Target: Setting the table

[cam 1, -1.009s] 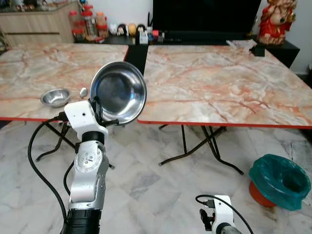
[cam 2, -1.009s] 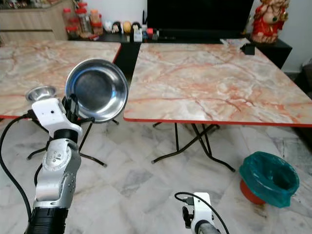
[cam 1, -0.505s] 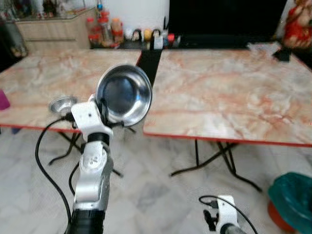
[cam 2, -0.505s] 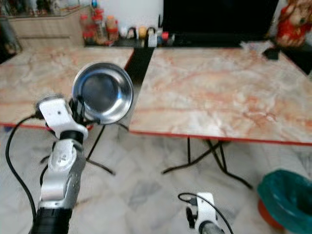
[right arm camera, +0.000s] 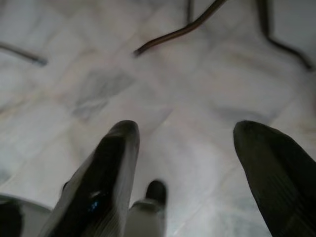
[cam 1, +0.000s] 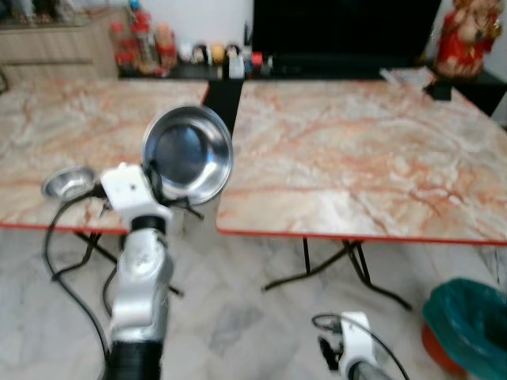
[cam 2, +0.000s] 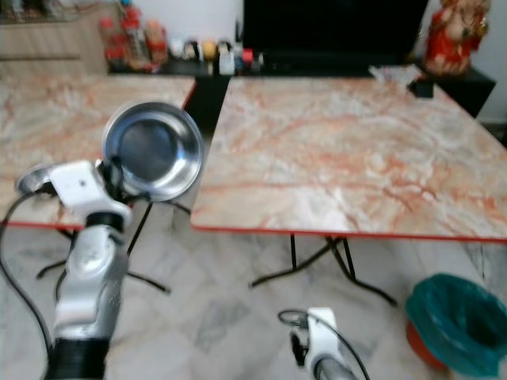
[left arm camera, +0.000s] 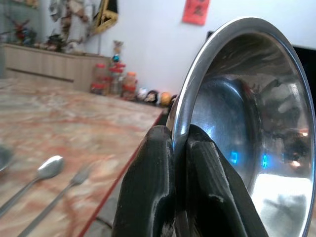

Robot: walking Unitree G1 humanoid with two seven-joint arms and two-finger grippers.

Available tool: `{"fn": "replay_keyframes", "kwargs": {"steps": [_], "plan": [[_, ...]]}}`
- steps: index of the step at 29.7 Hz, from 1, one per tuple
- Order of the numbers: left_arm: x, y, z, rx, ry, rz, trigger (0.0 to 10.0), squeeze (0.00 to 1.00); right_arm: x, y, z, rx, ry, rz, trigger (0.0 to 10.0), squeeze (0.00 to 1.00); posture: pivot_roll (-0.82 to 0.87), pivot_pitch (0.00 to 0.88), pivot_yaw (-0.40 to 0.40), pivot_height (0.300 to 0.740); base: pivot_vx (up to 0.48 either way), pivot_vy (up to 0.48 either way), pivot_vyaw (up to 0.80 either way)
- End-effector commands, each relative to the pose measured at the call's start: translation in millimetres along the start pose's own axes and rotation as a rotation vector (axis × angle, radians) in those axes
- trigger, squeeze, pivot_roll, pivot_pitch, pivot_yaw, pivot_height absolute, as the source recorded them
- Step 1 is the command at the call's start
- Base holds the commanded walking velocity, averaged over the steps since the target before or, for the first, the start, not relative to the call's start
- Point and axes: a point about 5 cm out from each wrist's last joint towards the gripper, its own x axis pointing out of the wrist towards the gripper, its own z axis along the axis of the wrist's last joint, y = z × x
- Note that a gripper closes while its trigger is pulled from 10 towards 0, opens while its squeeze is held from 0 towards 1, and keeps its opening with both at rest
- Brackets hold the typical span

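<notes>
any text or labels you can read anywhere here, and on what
None can be read.
Red wall hanging: dark marks, too blurred to read.
Jars and small items on the back counter: any labels too small and blurred.
Steel bowl held in the left gripper: no markings visible.
Small bowl, spoon and fork on the left table: no text visible.

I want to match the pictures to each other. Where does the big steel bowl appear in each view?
Left eye view: the bowl is left of centre, held up on its rim by the left gripper.
Right eye view: the bowl sits further left.
Left wrist view: the bowl is at the right, its rim pinched between the fingers.
Right wrist view: not in it.
Shared landmark: the red-edged marble table.
</notes>
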Motion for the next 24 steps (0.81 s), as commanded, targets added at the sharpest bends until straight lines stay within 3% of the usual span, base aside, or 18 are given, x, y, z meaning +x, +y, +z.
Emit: {"fn": "replay_keyframes", "kwargs": {"steps": [1, 24], "plan": [[3.6, 7.2, 9.1, 0.006, -0.037, 0.019, 10.0, 0.0, 2.7, 9.7, 6.7, 0.011, -0.02, 0.022, 10.0, 0.0, 0.07, 0.0, -0.023, 0.727, 0.345, 0.0, 0.0], [7.0, 4.5, 9.9, -0.002, -0.04, 0.013, 10.0, 0.0, 3.6, 10.2, 10.5, 0.039, -0.033, 0.019, 10.0, 0.0, 0.05, 0.0, -0.021, 0.727, 0.346, 0.0, 0.0]]}}
